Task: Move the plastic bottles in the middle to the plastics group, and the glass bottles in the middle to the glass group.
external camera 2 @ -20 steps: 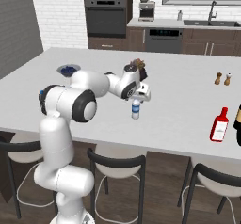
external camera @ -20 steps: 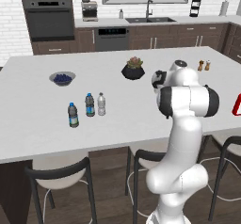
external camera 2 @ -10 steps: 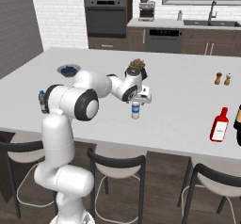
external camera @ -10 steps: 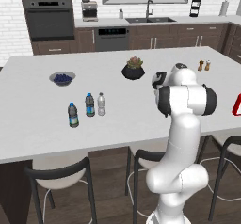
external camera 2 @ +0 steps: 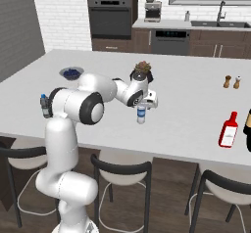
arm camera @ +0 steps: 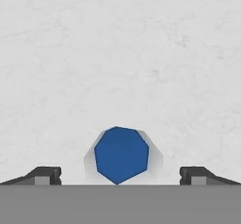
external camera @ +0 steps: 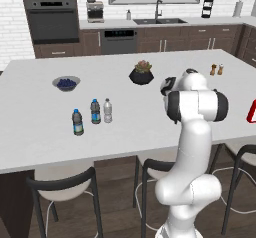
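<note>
As the claw (arm camera: pixel 121 175) hangs: fingertips (arm camera: pixel 44 174) wide apart, one on each side of a blue cap, gripping nothing.
Bottle beneath: a clear plastic bottle (external camera 2: pixel 141 114) with a light-blue label, upright mid-counter, directly under the hand (not yet grasped, as far as I can judge).
Counter (external camera: pixel 40 142): white, with stools along the near edge.
Plastics group: two dark-labelled bottles (external camera: pixel 77 122) (external camera: pixel 95 111) at the left end, well apart from the claw.
Whitish bottle (external camera: pixel 107 110): upright just beside the dark pair, so that plastic bottle looks delivered.
Red glass bottle (external camera 2: pixel 228 130): upright toward the right end, near a dark bottle (external camera 2: pixel 248 130) cut off by the edge; I cannot tell whether it counts as placed.
Done so far: probably one plastic bottle.
Left to do: close on the blue-capped bottle, carry it left to the group, then settle the red one if needed.
Farther back: a bowl of blueberries (external camera: pixel 66 83) and a potted plant (external camera: pixel 141 74).
</note>
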